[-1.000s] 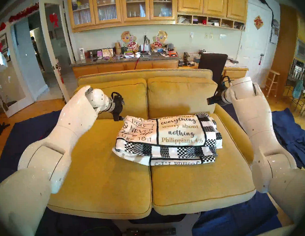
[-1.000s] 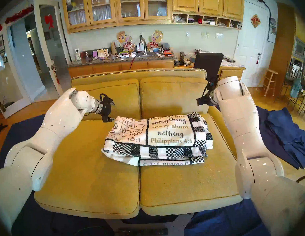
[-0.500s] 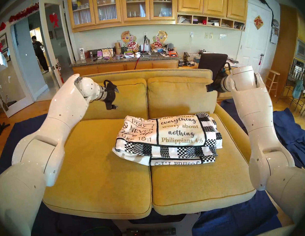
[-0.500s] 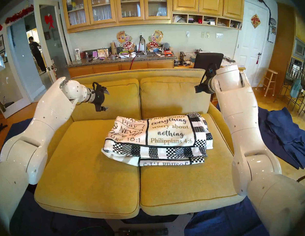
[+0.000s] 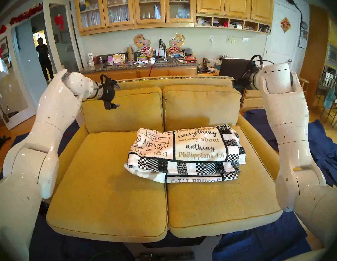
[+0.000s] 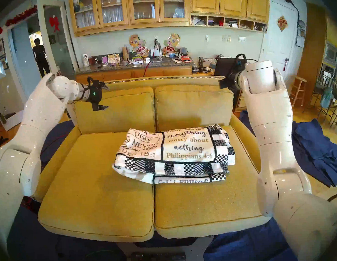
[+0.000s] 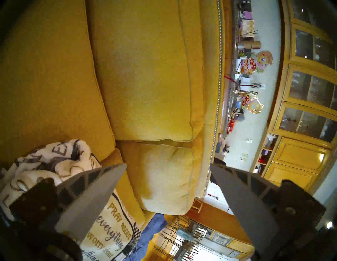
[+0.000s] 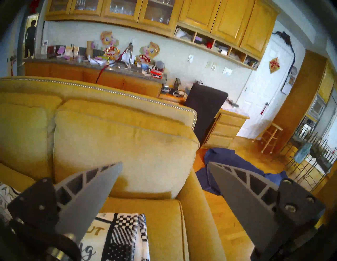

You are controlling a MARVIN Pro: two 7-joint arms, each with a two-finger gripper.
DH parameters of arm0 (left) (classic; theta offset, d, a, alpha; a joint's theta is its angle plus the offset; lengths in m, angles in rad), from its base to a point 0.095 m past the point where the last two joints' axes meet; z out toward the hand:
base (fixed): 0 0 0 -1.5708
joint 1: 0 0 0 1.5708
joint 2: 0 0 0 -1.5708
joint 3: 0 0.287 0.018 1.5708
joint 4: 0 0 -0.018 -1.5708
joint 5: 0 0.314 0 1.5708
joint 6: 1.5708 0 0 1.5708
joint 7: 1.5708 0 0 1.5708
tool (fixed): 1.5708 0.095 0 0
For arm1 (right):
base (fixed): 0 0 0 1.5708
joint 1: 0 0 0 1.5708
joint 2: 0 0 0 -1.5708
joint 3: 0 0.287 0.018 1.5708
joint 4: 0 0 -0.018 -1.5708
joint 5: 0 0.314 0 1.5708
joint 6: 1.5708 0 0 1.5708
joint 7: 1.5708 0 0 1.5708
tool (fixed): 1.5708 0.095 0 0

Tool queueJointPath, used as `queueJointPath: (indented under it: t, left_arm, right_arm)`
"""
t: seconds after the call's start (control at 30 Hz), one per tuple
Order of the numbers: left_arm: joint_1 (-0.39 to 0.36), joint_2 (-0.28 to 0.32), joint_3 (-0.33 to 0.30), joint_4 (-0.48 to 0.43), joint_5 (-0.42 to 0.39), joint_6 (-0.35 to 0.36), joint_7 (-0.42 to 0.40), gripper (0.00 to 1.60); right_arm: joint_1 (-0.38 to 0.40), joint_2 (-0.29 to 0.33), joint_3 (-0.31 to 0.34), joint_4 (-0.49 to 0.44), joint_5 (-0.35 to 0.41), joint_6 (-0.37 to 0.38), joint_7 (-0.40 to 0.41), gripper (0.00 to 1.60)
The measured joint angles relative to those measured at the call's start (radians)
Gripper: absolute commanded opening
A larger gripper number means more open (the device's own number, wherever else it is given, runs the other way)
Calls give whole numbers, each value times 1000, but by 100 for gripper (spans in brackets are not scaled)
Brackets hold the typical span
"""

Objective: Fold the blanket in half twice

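overhead, the head views show the blanket [image 5: 185, 154] folded into a thick layered stack on the sofa [image 5: 108, 190], lying across the seam between the two seat cushions and mostly on the right one, closer to the backrest than to the front edge. its fleece looks soft and plush; black panel lines frame gold and grey lettering, and a black-and-white checkered and triangle patchwork runs along the near and right edges. the sofa fabric is a coarse mustard weave, with a row of metal studs along the top of the back.

the left claw [image 5: 116, 95] hangs wide and empty in front of the left back cushion, well above the blanket. the right claw [image 8: 165, 165] is mostly hidden behind its wrist in the head views; its own camera shows grey ribbed wedge fingers [image 8: 87, 196] spread wide with nothing between them, the blanket's checkered corner below. both wrist views and the head views show the navy cloth [image 8: 228, 164] crumpled on the wood floor right of the sofa.
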Motion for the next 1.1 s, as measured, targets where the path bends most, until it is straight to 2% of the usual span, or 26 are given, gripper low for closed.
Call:
queueJointPath:
  t: [0.23, 0.47, 1.1]
  left_arm:
    - [-5, 28, -23, 0, -23, 40, 61, 160]
    - [-6, 54, -47, -3, -51, 80, 129, 160]
    - [-11, 85, -120, -13, -158, 158, 317, 160]
  right_arm:
    - [-43, -3, 15, -80, 4, 0, -1, 160]
    - [-119, -4, 40, -167, 21, 0, -1, 160]
    - [-369, -9, 100, -398, 81, 0, 55, 160]
